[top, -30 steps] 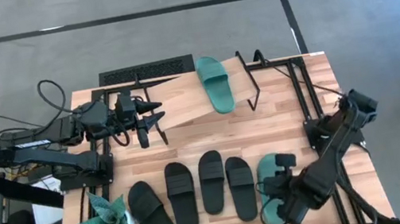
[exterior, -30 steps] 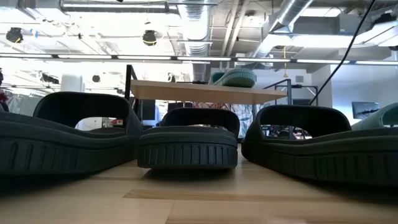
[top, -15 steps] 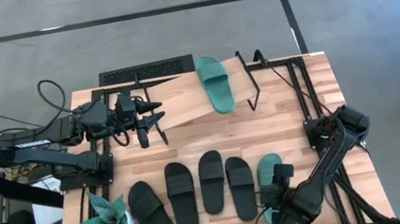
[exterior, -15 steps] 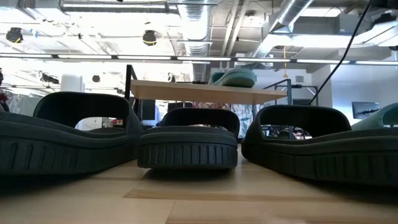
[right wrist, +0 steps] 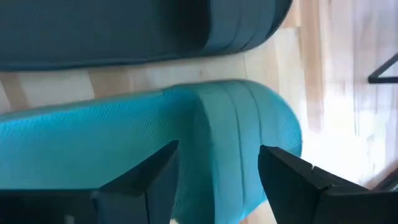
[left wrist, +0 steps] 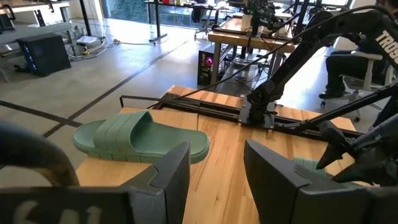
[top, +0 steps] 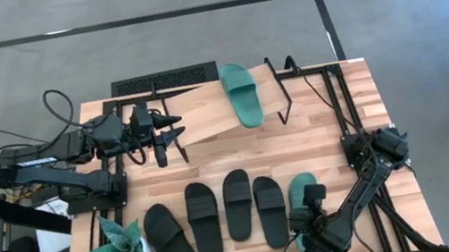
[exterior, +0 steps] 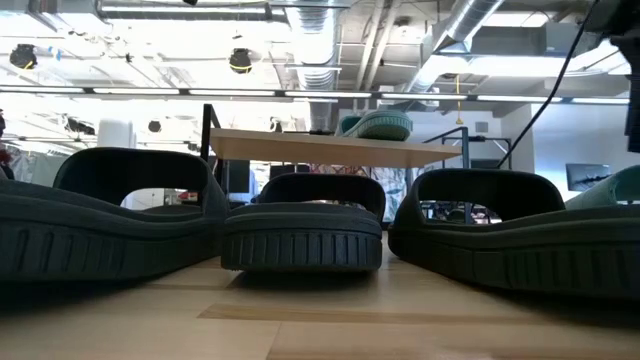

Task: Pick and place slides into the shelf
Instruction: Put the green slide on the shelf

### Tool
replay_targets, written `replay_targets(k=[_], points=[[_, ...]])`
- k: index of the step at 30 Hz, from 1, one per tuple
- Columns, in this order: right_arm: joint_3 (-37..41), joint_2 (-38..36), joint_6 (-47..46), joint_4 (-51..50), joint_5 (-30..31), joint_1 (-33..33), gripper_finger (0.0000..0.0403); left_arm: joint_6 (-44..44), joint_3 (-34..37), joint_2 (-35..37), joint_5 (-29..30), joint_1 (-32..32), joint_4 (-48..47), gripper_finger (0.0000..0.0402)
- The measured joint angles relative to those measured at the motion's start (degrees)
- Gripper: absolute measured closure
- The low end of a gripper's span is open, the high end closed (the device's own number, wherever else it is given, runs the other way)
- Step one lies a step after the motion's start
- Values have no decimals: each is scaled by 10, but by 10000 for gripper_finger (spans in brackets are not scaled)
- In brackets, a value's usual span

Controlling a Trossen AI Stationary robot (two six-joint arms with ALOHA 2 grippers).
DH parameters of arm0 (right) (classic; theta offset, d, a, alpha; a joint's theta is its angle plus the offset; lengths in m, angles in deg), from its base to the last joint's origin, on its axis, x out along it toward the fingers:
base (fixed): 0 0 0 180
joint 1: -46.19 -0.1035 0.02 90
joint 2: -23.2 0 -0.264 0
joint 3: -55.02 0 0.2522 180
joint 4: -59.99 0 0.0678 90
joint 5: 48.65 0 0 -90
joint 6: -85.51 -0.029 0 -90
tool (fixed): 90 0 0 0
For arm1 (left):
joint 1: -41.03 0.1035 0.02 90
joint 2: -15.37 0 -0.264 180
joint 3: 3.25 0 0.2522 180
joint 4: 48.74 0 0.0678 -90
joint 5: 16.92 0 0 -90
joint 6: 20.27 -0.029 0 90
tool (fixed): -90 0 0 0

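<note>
The shelf (top: 208, 110), a slanted wood plank, stands at the table's far middle, and one teal slide (top: 242, 94) lies on its right part. Four black slides (top: 221, 219) lie in a row near the front edge. Right of them a second teal slide (top: 300, 188) lies on the table. My right gripper (top: 308, 237) stands open over its near part, fingers pointing down above the strap (right wrist: 236, 143). My left gripper (top: 172, 127) stands open with nothing between its fingers at the shelf's left edge, level with the plank. My right gripper (right wrist: 217, 180) hangs over the teal slide's strap from above. I cannot tell whether its fingers touch it. The slide lies flat on the table.
A teal paper plant (top: 119, 247) stands at the near left corner. Black metal frame bars (top: 338, 99) run along the right side, next to the shelf. A black grille (top: 163, 80) lies behind the shelf. In the low view the black slides (exterior: 300, 235) fill the foreground.
My right gripper has moved down over the teal slide, and its arm has folded lower. The slide lies where it was.
</note>
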Motion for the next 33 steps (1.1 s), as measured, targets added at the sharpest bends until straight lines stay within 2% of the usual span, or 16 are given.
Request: replay_targets(k=[9, 16, 26, 33], points=[[55, 0, -3, -2, -30, 26, 268, 0, 0, 0, 0, 0, 0, 262], [56, -16, 11, 4, -9, 25, 389, 0, 0, 0, 0, 0, 0, 262], [55, -72, -65, -71, 18, 11, 397, -5, 0, 0, 2, 0, 1, 262], [55, -135, -63, -119, 43, 12, 400, -9, 0, 0, 2, 0, 1, 262]])
